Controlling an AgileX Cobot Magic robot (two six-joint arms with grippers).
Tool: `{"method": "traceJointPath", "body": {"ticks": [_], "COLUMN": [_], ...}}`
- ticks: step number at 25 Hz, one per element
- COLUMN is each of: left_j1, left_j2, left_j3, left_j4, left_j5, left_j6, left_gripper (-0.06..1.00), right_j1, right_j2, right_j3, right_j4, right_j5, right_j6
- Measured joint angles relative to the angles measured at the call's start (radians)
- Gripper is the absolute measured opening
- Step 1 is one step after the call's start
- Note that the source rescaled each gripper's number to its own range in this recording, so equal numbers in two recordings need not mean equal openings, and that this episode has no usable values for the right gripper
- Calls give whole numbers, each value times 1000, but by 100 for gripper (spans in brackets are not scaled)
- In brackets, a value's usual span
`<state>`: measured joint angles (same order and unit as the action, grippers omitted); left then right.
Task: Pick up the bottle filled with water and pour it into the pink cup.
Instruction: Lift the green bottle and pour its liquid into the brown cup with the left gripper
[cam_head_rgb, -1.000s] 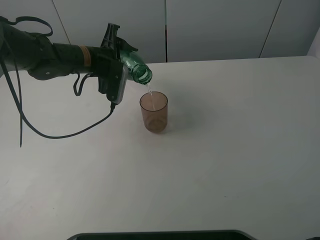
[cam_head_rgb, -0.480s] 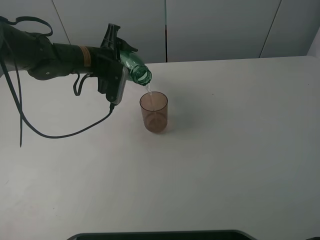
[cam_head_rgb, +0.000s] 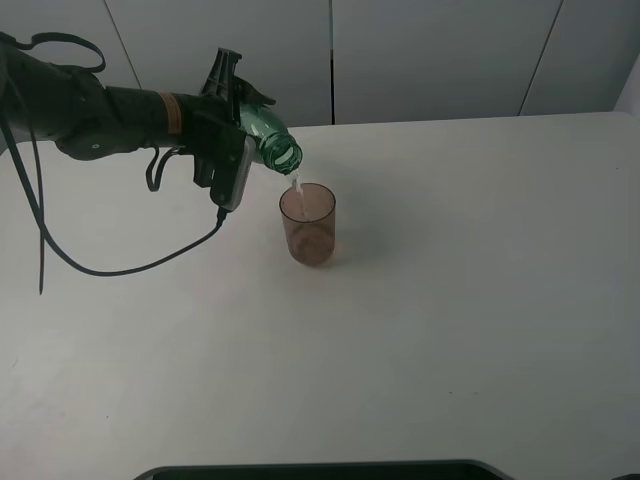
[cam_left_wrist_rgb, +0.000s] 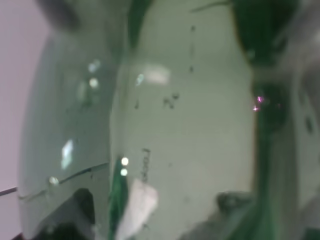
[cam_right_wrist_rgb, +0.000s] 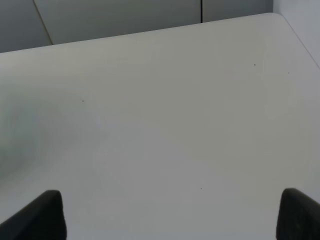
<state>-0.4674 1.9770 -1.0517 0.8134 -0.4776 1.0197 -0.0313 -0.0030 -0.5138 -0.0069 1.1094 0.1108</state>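
Note:
The green-tinted bottle hangs tilted over the table with its open mouth pointing down at the pink cup. A thin stream of water falls from the mouth into the cup, which stands upright on the white table. My left gripper is shut on the bottle's body. In the left wrist view the bottle fills the picture, blurred and very close. My right gripper is open over bare table, only its two dark fingertips showing; it is outside the exterior high view.
A black cable loops from the left arm down onto the table to the left of the cup. A dark edge runs along the table's front. Grey wall panels stand behind the table's far edge.
The left arm and the bottle have hardly moved; the bottle's mouth sits a touch further left. Water keeps running into the cup.

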Motion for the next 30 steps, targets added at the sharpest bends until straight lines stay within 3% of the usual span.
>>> {"method": "traceJointPath", "body": {"ticks": [30], "left_j1": [0], "left_j2": [0], "left_j3": [0], "left_j4": [-9], "left_j5": [0], "left_j6": [22], "left_gripper": [1], "right_j1": [0], "right_j2": [0], "right_j3": [0], "right_j4": [0], "right_j5": [0], "right_j6": [0]}}
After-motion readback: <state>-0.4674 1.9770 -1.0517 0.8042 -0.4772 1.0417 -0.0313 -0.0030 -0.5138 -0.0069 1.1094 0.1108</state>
